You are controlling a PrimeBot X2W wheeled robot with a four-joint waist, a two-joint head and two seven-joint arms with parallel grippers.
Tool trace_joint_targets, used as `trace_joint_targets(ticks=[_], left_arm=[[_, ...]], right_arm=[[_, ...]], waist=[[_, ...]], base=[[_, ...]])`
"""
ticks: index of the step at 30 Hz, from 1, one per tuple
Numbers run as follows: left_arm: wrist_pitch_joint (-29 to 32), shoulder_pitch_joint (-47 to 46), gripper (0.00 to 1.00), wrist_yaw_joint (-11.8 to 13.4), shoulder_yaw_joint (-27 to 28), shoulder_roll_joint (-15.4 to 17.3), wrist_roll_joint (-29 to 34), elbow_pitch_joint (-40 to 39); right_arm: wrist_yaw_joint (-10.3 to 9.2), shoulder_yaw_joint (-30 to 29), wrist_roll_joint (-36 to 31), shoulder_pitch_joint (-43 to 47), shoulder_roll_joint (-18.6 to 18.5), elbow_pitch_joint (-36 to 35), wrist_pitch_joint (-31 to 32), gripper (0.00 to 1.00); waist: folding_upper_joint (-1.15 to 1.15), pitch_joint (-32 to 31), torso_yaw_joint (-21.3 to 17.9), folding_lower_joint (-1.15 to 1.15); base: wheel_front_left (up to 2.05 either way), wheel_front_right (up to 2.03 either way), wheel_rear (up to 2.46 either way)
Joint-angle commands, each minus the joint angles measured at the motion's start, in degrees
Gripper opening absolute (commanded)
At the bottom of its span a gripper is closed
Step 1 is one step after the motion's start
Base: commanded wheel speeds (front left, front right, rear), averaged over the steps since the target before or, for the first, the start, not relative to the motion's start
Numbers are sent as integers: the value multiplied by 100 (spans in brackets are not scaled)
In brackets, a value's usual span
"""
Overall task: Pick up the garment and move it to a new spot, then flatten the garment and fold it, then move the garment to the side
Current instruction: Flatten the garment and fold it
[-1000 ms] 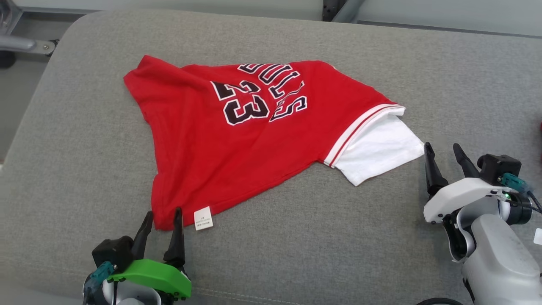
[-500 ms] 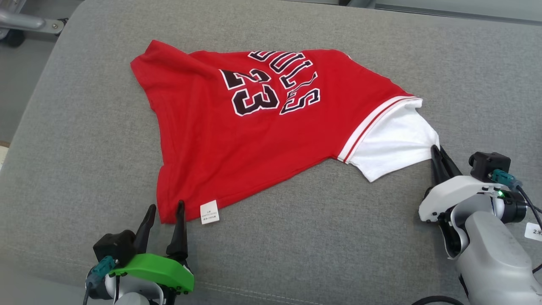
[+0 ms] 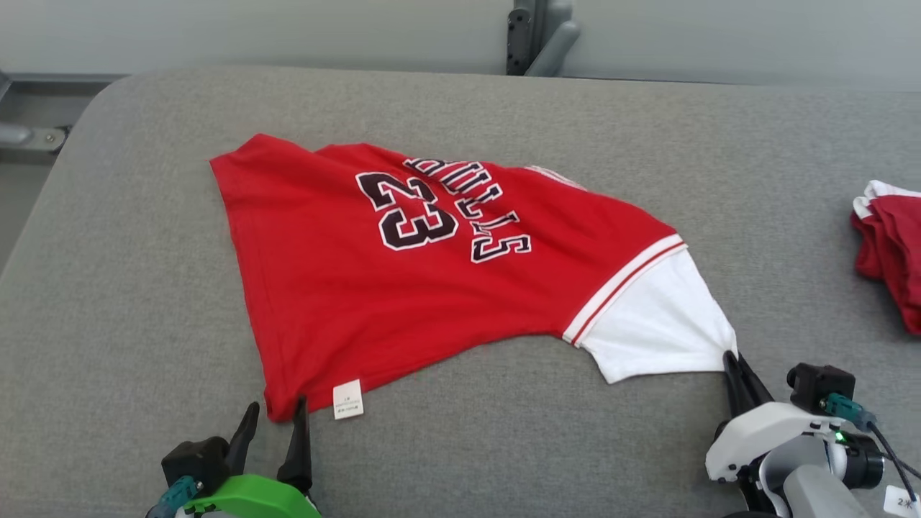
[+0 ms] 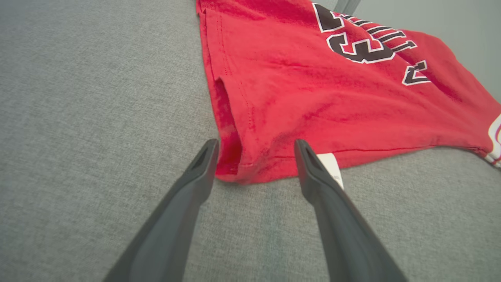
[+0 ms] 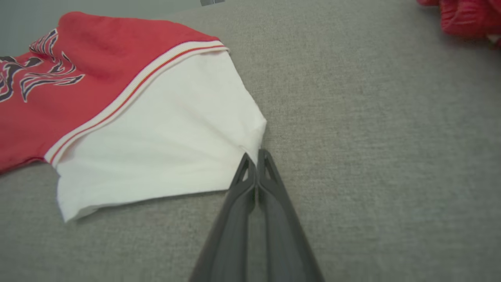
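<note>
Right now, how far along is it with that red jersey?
Early. The jersey lies open on the grey cushion, wrinkled, no fold made. In hand: right pincer shut on its white sleeve corner, left pincer open around the hem corner. Left: flattening, folding, moving aside.

Red jersey (image 3: 432, 288), one sleeve white: 1. Sewn label (image 3: 347, 399): 1. Heap of red clothes (image 3: 892, 244): 1. Claws: 2, left claw (image 3: 276, 404) and right claw (image 3: 732, 357). Grey fabric counter (image 3: 647, 129): 1.

Red jersey (image 3: 403, 288) w/ black "23" & white sleeve lies spread, bit rumpled, on grey cushion (image 3: 144, 324).
</note>
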Motion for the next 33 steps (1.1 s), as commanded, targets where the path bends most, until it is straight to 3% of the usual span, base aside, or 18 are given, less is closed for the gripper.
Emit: trace_joint_targets(ticks=[1, 5, 6, 7, 16, 33], left_arm=[[-1, 72, 100, -11, 48, 28, 44, 28], [-1, 205, 100, -11, 236, 35, 167, 113], [-1, 224, 100, -11, 296, 36, 201, 130], [-1, 260, 100, -11, 353, 34, 228, 144], [-1, 555, 100, -11, 736, 24, 556, 6], [-1, 866, 100, -11, 1012, 7, 1091, -379]], right_arm=[[-11, -25, 48, 140, 7, -51, 5, 0], [-11, 17, 130, 487, 92, -276, 4, 0], [-11, 64, 143, 551, 106, -330, 4, 38], [-11, 72, 173, 606, 106, -405, 4, 100], [-10, 21, -187, 981, 181, -1370, 4, 100], [-10, 77, -696, 1358, 274, -2364, 4, 100]], waist=[[0, -401, -412, 0], [0, -519, -622, 0], [0, -540, -664, 0], [0, -567, -703, 0], [0, -792, -969, 0], [0, -1068, -877, 0]], base=[[0, 0, 0], [0, 0, 0], [0, 0, 0], [0, 0, 0], [0, 0, 0], [0, 0, 0]])
